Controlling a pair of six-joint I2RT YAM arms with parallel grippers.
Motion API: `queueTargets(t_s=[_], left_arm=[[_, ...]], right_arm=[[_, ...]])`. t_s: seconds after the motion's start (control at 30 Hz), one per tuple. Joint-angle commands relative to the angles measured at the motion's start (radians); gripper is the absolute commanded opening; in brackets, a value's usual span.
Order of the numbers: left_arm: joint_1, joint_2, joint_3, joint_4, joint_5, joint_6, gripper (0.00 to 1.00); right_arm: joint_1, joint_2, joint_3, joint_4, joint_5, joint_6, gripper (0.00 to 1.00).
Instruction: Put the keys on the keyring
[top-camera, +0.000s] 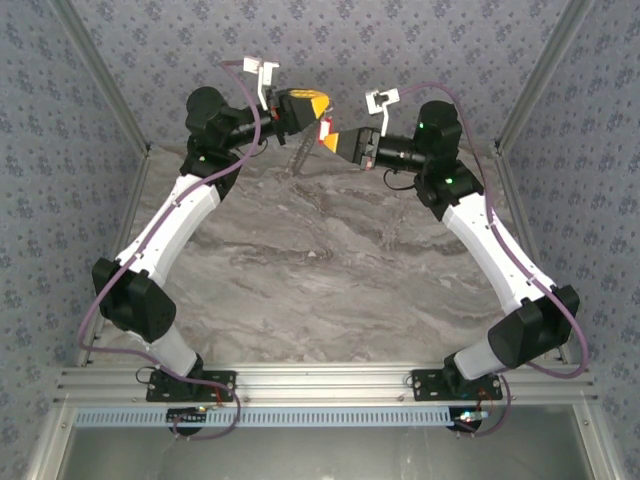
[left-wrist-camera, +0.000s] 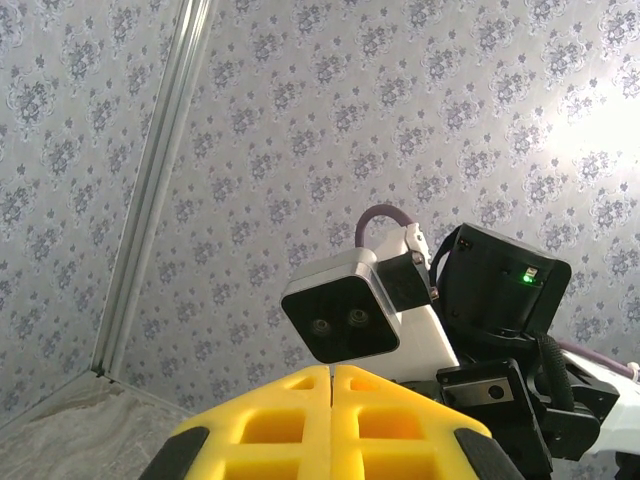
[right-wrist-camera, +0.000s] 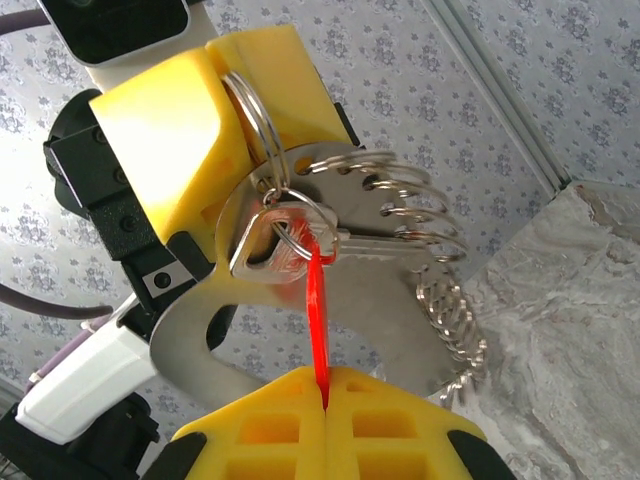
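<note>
Both arms are raised at the back of the table, fingertips nearly meeting. In the right wrist view the yellow fingers of my left gripper (right-wrist-camera: 240, 95) are shut on the keyring (right-wrist-camera: 260, 125), a thin steel loop. Below it hang a silver key (right-wrist-camera: 262, 250), a flat metal plate (right-wrist-camera: 400, 320) and a string of small rings (right-wrist-camera: 445, 300). My right gripper (right-wrist-camera: 326, 388) is shut on the red key (right-wrist-camera: 318, 310) tag, seen edge-on, with its top at a small ring beside the silver key. From above, the left gripper (top-camera: 316, 114) and right gripper (top-camera: 330, 136) flank the red key (top-camera: 323, 129) tag.
The marble table (top-camera: 320, 270) lies below the raised grippers. Patterned walls with metal corner posts (left-wrist-camera: 150, 190) close in the back and sides. In the left wrist view its shut yellow fingers (left-wrist-camera: 300, 400) point at the right arm's camera (left-wrist-camera: 350, 315).
</note>
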Motion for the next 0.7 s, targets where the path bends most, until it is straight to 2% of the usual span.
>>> queueTargets(t_s=[0.0,0.07,0.13,0.4,0.5,0.67], left_arm=[[0.002,0.008,0.042,0.067,-0.001,-0.015,0.0],[0.002,0.008,0.04,0.068,-0.001,-0.018,0.0],[0.002,0.005,0.036,0.068,-0.001,-0.017,0.0],[0.002,-0.004,0.0,0.117,-0.013,-0.033,0.0],[0.002,-0.003,-0.015,0.155,-0.017,-0.055,0.0],[0.001,0.008,-0.01,0.213,-0.024,-0.11,0.0]], right_arm=[[0.003,-0.02,0.023,-0.073,-0.02,-0.027,0.09],[-0.016,-0.031,0.015,-0.078,-0.023,-0.026,0.22],[-0.048,-0.052,-0.005,-0.062,-0.025,-0.012,0.28],[-0.179,-0.099,-0.03,0.08,-0.016,0.095,0.42],[-0.189,-0.076,0.005,0.163,-0.005,0.145,0.48],[-0.183,-0.001,0.052,0.358,0.006,0.275,0.49]])
